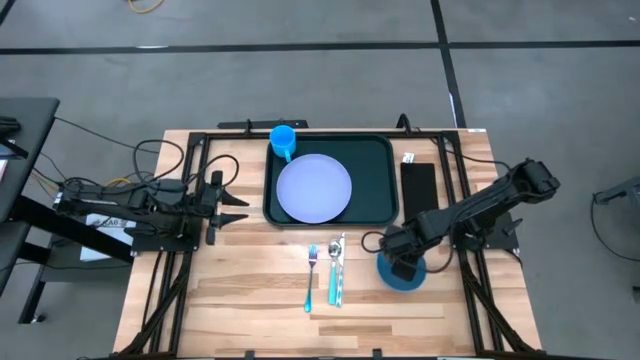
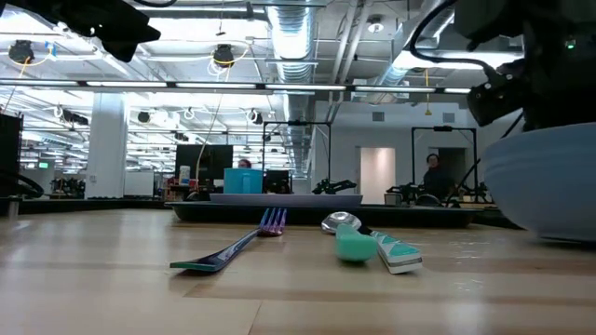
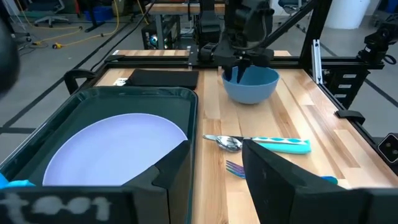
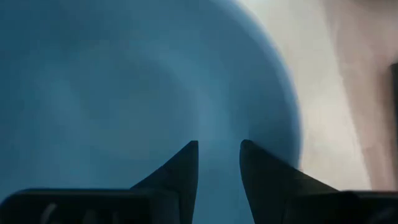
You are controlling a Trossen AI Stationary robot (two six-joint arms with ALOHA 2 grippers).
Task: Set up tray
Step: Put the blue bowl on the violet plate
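The dark green tray (image 1: 378, 180) lies at the table's far middle. It holds a lavender plate (image 1: 313, 188) and, in its far left corner, a blue cup (image 1: 283, 140). Near of the tray lie a fork (image 1: 311, 275) and a teal-handled spoon (image 1: 336, 268). A blue bowl (image 1: 403, 275) stands on the wood to their right. My right gripper (image 4: 219, 146) points down into the bowl (image 3: 252, 84) with a narrow gap between its fingers. My left gripper (image 3: 214, 168) waits open at the tray's left side (image 1: 237, 208). My right gripper has its fingertips (image 4: 186, 155) pointing down from above into the blue bowl's hollow (image 4: 124, 81). Nothing shows between them, and I cannot tell whether they touch the bowl's inner surface. The bowl stands on the table.
A flat black rectangle (image 1: 418, 190) lies right of the tray, just far of the bowl. Black frame rails (image 1: 200, 170) run along both sides of the table. Bare wood (image 1: 250, 290) spreads left of the fork.
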